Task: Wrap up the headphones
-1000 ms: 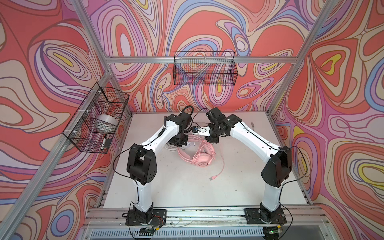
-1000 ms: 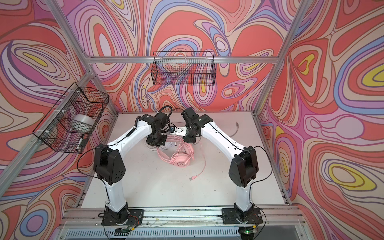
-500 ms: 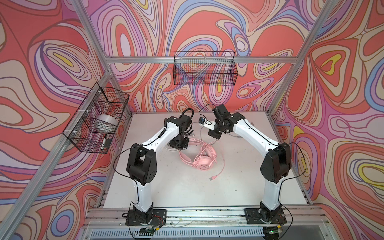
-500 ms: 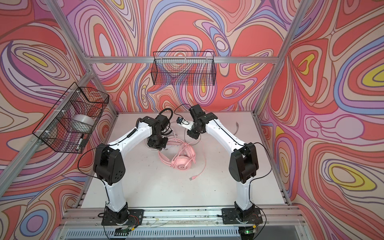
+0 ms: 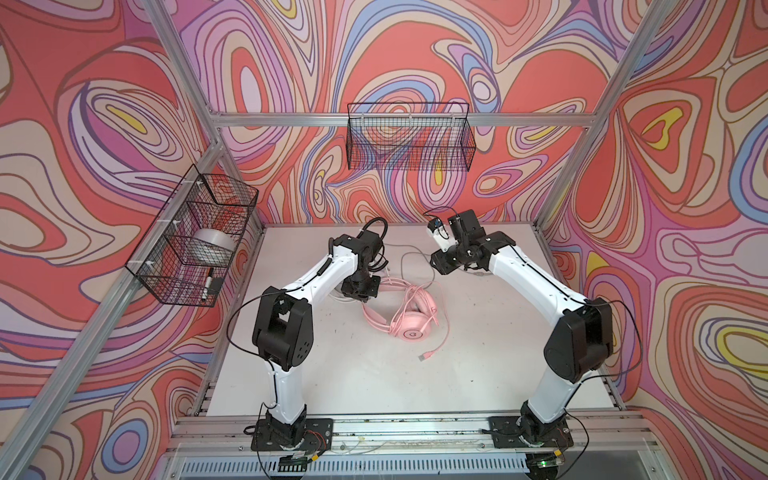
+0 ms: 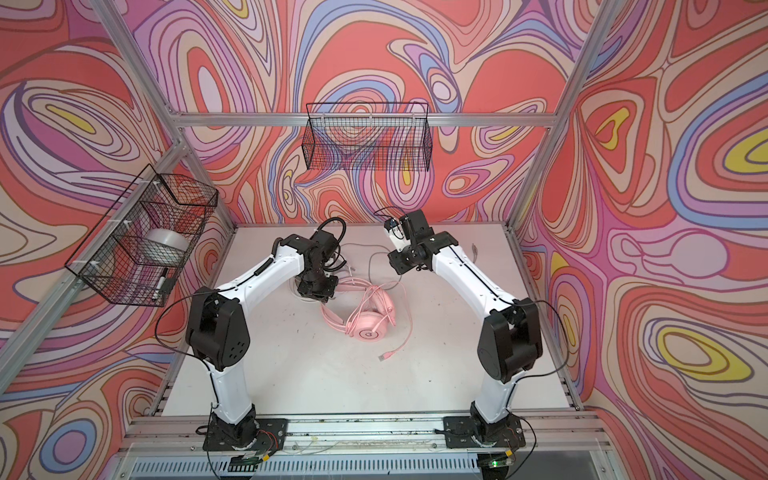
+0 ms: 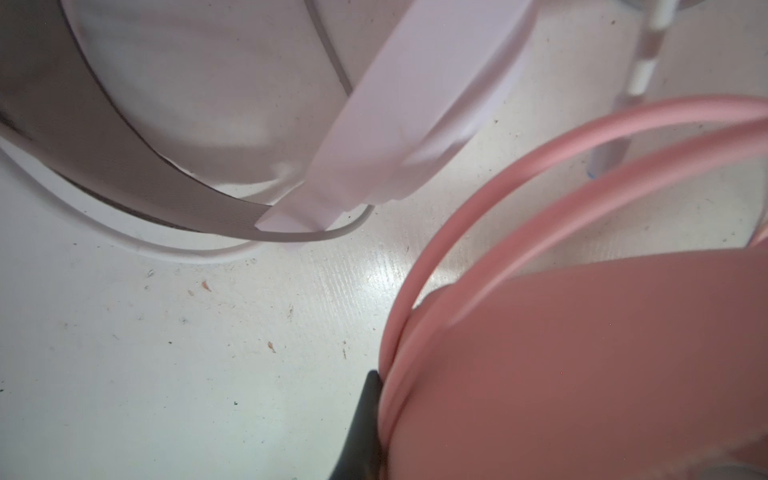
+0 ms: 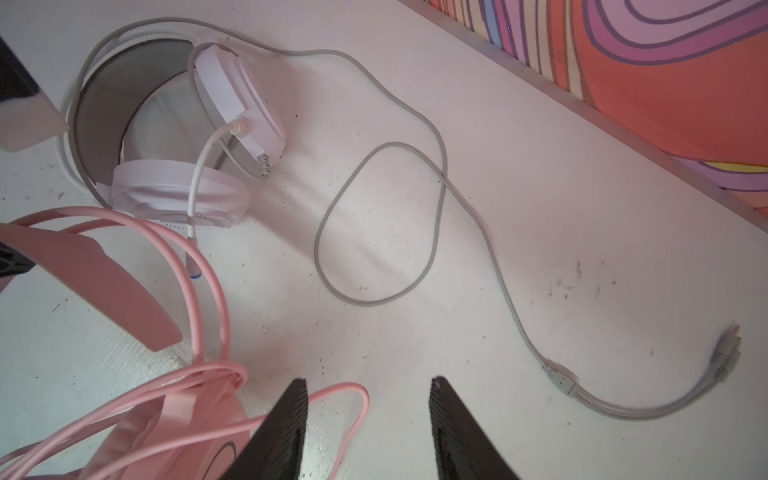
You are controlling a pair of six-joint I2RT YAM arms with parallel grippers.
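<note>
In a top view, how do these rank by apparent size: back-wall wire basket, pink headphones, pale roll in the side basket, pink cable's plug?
Largest to smallest:
back-wall wire basket
pink headphones
pale roll
pink cable's plug
No two look alike.

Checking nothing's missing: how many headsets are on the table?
2. The pink headset lies in the middle of the table; the white headset sits beside it, partly under the left arm.

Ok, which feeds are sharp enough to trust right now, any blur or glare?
Left wrist view: pink headset too close, blurred, plus a glare streak on the table. Right wrist view: grey cable mostly sharp, lighting dim and pinkish. Both top views: crisp, evenly lit.
</note>
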